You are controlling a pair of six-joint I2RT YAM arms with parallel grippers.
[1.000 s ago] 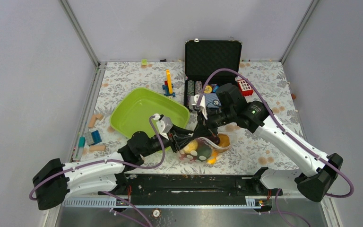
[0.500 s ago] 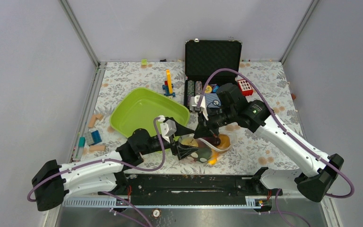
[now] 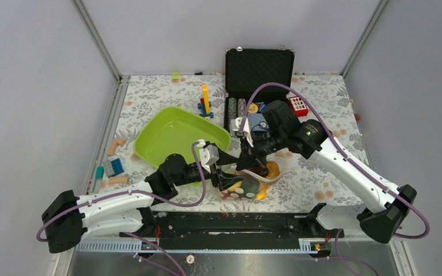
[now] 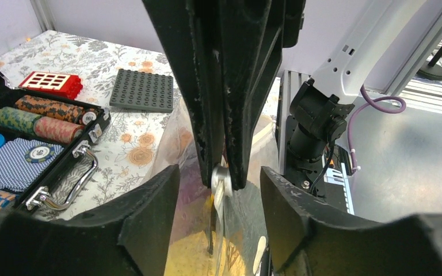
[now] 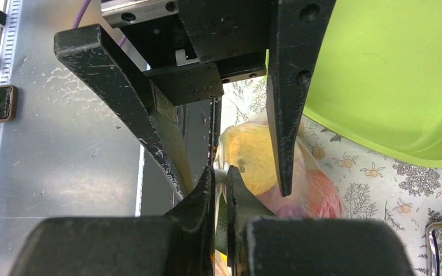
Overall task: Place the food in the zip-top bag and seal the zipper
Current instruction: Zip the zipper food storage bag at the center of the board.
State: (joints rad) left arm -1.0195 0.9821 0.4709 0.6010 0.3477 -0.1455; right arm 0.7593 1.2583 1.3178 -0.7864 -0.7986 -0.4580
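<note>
My left hand point(image 3: 228, 175) has just opened and edged in, its fingers point(image 4: 149, 221) spread either side of my right hand point(image 3: 246, 165), which stays pinched on the bag's point(image 3: 244, 188) zipper tab point(image 4: 221, 178). Food point(image 5: 247, 164) sits in the bag beneath both; sealing seems next.

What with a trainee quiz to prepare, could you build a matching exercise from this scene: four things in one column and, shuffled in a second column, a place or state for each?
Column A
1. lime-green plastic tray
2. black hard case
3. left tool
4. right tool

Column B
a. lid raised, striped poker chips inside
b. shut on the top edge of the clear polka-dot zip-top bag
c. on the table, left of the case
d. open, fingers either side of the other tool

Pairs: 1-c, 2-a, 3-d, 4-b
</note>
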